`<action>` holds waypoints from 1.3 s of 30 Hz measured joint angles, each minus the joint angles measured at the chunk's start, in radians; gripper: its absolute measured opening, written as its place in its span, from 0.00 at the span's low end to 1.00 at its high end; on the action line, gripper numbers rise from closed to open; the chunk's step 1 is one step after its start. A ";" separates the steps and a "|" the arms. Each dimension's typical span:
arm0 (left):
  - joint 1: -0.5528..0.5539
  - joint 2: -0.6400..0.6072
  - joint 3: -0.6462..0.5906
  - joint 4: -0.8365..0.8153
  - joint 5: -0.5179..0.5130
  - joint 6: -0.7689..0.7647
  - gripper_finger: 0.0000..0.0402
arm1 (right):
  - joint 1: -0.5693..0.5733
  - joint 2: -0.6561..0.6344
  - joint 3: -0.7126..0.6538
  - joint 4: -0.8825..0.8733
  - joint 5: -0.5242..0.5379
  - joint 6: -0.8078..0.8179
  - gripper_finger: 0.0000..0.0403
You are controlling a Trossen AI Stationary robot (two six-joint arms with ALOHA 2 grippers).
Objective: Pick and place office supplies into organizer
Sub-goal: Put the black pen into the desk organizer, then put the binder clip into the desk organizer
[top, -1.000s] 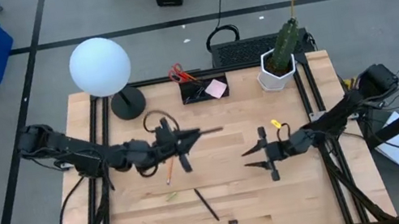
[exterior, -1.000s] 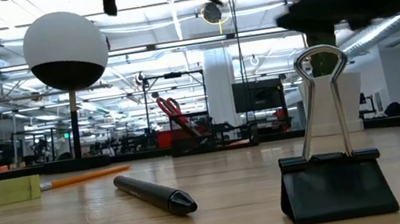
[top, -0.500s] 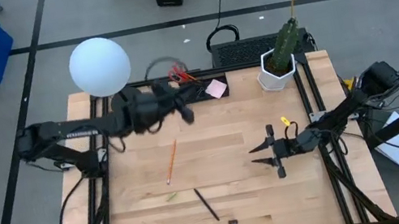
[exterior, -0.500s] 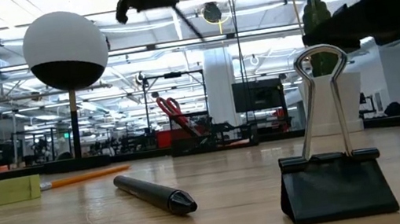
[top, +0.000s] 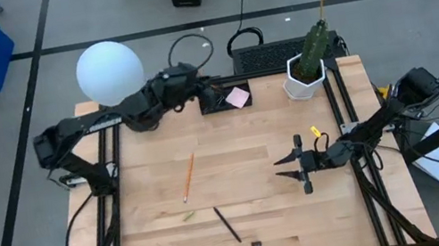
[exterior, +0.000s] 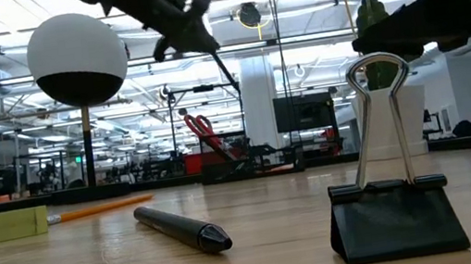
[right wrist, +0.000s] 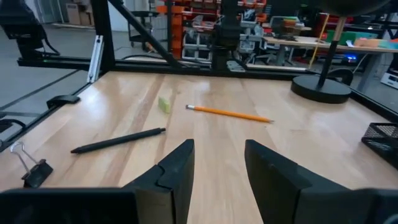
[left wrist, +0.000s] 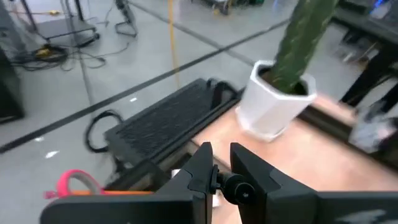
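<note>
L claw (top: 213, 97) over organizer (top: 224, 99) at tabletop (top: 263, 215) far edge, clamped on black pen (exterior: 224, 70) | R claw (top: 287, 171) open, right side | pencil (top: 187, 177), 2nd pen (top: 227, 225), clip (top: 256, 245) loose on wood

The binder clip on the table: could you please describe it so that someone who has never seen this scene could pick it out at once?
Start from the wooden table and go to its near edge, opposite the white globe lamp. The binder clip sits there, just beyond the tip of the black pen. Unlike the long pen and the orange pencil, it is a tiny black clip with silver wire handles standing up.
</note>
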 joint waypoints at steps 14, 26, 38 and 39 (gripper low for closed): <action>0.115 0.297 0.370 -0.293 0.006 0.056 0.11 | 0.000 0.000 0.000 -0.074 0.030 0.015 0.32; 0.166 0.365 0.385 -0.359 0.058 0.021 0.14 | -0.001 0.000 0.000 -0.097 0.053 0.034 0.32; 0.169 0.365 0.385 -0.341 0.084 -0.037 0.44 | -0.002 0.000 0.000 -0.094 0.053 0.038 0.32; 0.167 0.365 0.385 -0.342 0.085 -0.037 0.45 | -0.002 0.000 0.000 -0.094 0.053 0.038 0.32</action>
